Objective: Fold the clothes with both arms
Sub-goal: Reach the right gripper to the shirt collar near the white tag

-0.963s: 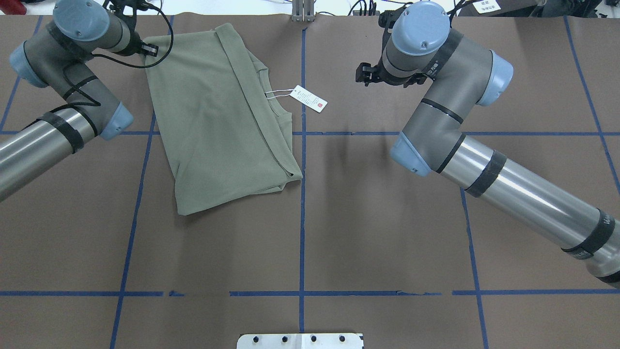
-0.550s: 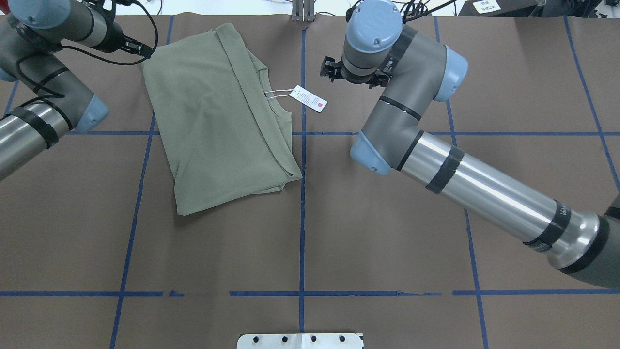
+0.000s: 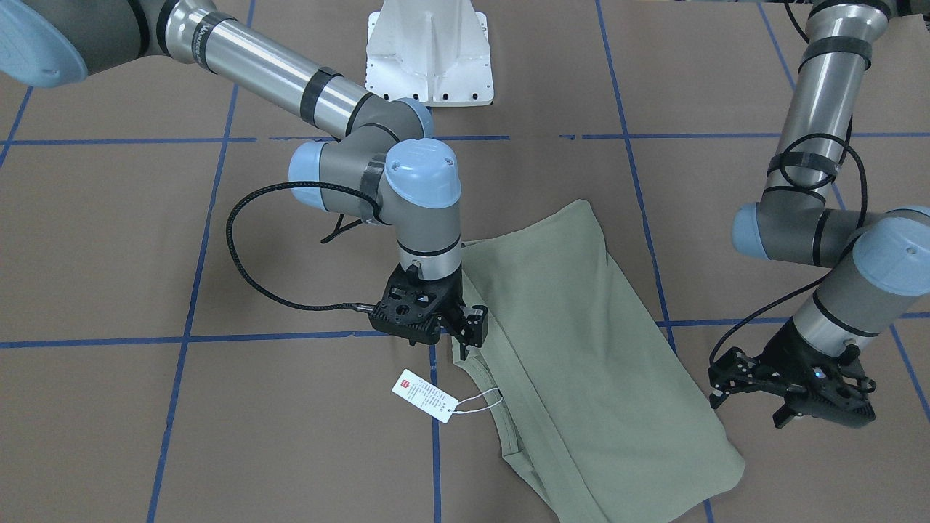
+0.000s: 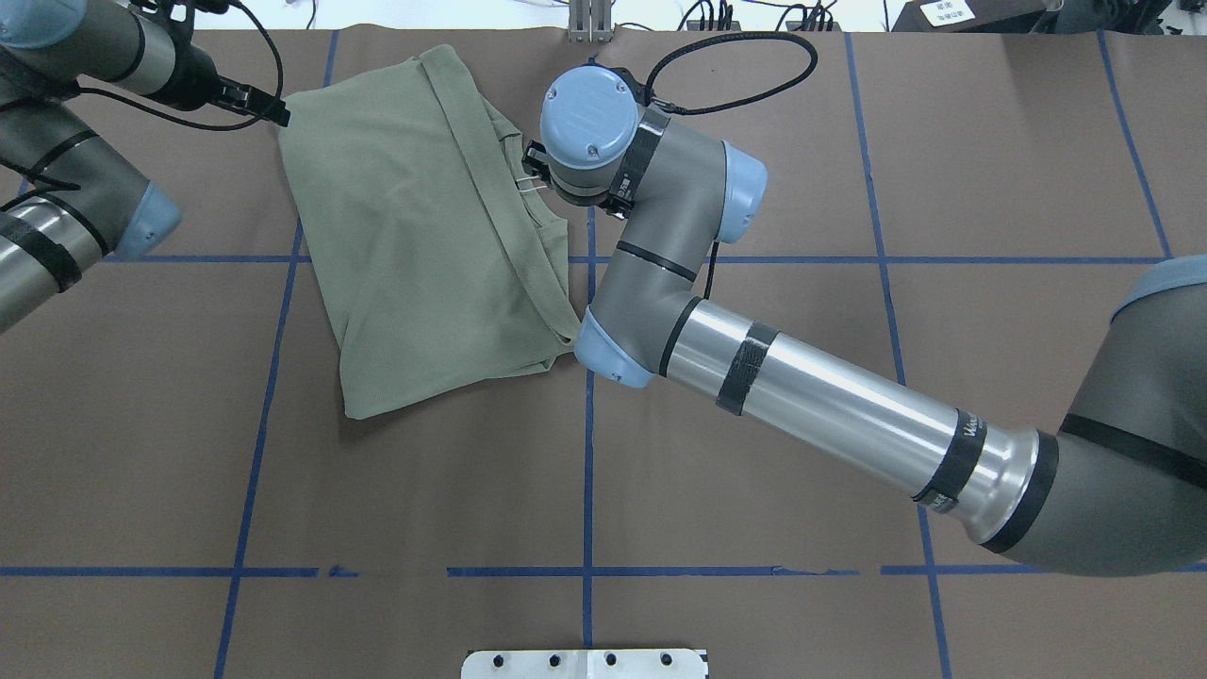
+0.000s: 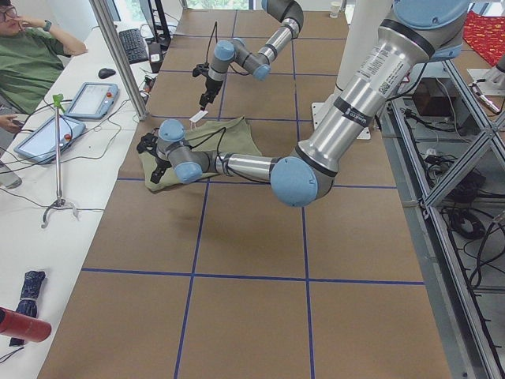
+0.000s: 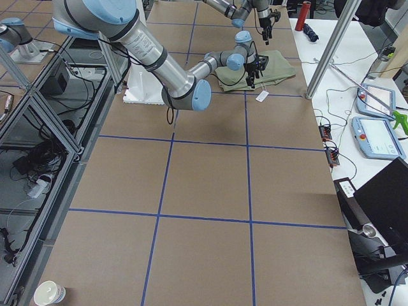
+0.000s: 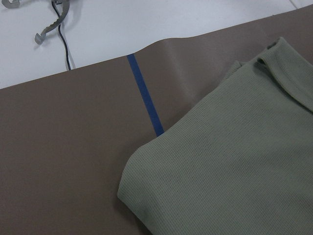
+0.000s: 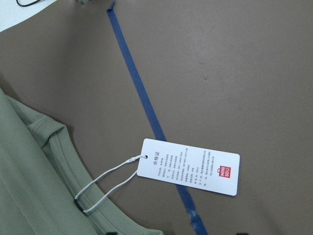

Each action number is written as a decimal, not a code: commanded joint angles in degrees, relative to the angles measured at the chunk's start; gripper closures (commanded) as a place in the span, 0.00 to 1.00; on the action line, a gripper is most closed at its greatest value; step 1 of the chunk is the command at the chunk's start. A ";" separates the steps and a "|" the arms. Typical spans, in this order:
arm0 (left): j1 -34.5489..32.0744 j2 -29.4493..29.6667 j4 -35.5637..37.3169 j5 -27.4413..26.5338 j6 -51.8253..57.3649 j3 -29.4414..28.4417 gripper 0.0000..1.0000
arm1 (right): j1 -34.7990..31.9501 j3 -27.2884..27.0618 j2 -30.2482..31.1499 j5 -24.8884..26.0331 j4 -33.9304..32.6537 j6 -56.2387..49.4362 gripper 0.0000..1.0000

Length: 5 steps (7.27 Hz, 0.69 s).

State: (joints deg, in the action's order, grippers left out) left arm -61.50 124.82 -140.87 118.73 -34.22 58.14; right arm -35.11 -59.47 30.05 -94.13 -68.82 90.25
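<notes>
Folded shirt (image 4: 424,255) lies flat, far left of table (image 4: 990,141); step judged as approach for the next fold. Right gripper (image 3: 465,335) over the collar, left gripper (image 3: 748,410) beside the far corner, both jaws spread and empty. Next: descend, pinch the collar with the right gripper.

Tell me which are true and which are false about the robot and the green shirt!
1. The shirt lies folded on the brown table. True.
2. The white tag lies on top of the shirt. False: it lies on the table beside the collar.
3. The left gripper grips the shirt. False: it is open, beside the shirt's edge.
4. Blue tape lines cross the table. True.
5. The right gripper hangs far from the shirt. False: it is at the collar, near the tag.
</notes>
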 commanded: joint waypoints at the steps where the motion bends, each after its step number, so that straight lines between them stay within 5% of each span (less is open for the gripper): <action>1: -0.03 -0.19 -0.01 0.10 -0.06 0.13 0.00 | 2.49 3.47 -0.52 3.24 2.90 0.81 0.16; 5: 0.06 -0.19 0.07 0.10 0.11 0.13 0.00 | 4.26 7.95 -3.41 6.59 2.90 -1.04 0.23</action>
State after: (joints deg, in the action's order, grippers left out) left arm -61.45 124.63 -140.87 118.83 -34.12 58.27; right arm -31.20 -53.48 28.01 -88.26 -65.94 89.98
